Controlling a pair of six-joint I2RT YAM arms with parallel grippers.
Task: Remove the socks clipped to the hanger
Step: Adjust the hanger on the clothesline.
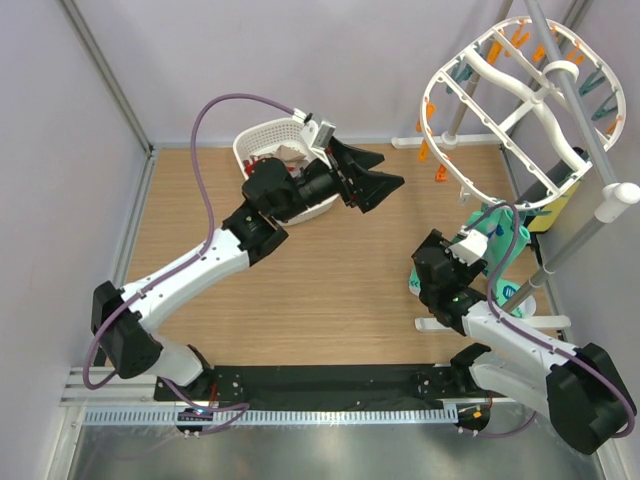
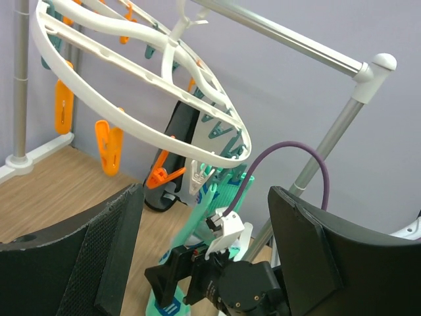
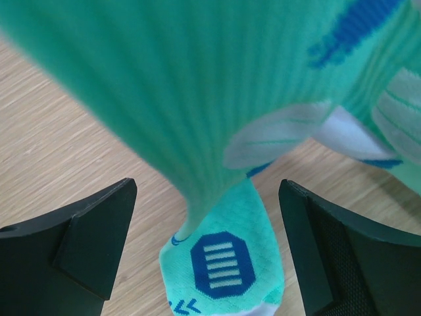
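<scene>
The left hand (image 1: 383, 172) is held up over the wooden counter (image 1: 330, 300), just beside the white basket (image 1: 262, 138). Its jaws are spread wide with nothing between them. In the basket, a bit of red fabric (image 1: 254, 160) can be made out.

Over on the right, the hanger (image 1: 510, 85) is seen tilted, hung from a metal rail (image 1: 572, 95), with orange pegs (image 1: 441, 173) dangling off its rim. Two teal socks are clipped at the low end of that rim and are left hanging down toward the counter.

The right hand (image 1: 450, 252) is raised just beside them, jaws parted wide. From the wrist view one sock is framed between the two fingers (image 3: 85, 243), white and blue marks showing, and no contact with either finger can be seen. Nothing is gripped by either hand.
</scene>
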